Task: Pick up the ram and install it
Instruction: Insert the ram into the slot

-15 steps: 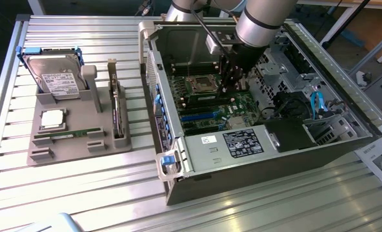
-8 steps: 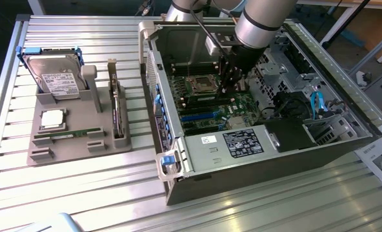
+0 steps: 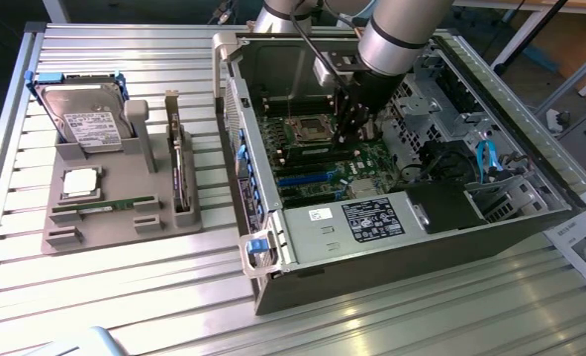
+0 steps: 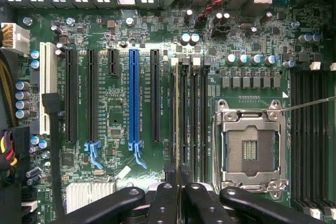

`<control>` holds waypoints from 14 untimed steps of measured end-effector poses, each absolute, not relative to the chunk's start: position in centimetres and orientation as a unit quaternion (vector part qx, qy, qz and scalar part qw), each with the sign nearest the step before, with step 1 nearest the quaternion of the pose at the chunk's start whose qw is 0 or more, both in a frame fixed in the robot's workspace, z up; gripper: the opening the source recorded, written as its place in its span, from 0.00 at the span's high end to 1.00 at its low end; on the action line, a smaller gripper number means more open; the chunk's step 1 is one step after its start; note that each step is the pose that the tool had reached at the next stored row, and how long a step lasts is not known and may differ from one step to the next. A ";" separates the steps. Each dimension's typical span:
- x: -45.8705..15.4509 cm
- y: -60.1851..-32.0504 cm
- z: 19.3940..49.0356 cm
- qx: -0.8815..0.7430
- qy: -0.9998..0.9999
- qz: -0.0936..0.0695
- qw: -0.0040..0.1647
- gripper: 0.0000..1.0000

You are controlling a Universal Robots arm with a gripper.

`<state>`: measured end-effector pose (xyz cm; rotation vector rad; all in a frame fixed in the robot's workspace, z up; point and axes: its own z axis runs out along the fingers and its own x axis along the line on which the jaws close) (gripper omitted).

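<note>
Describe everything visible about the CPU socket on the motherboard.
The CPU socket is a square silver metal frame with screws at its corners, lying flat on the green motherboard between banks of dark memory slots. Its open centre shows a fine grid of contacts, no chip. A thin metal rod leaves one corner.

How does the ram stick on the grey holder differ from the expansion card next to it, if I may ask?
The ram is a slim green stick; the expansion card is darker and clearly bigger. The ram runs across the grey holder, while the expansion card stands on edge along the holder's side nearest the computer case, crosswise to the ram. Both are circuit boards seated in the holder, outside the case.
</note>
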<state>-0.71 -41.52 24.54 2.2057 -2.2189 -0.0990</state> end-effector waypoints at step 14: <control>-0.7 -41.5 24.1 0.705 -0.709 -0.032 0.006 0.88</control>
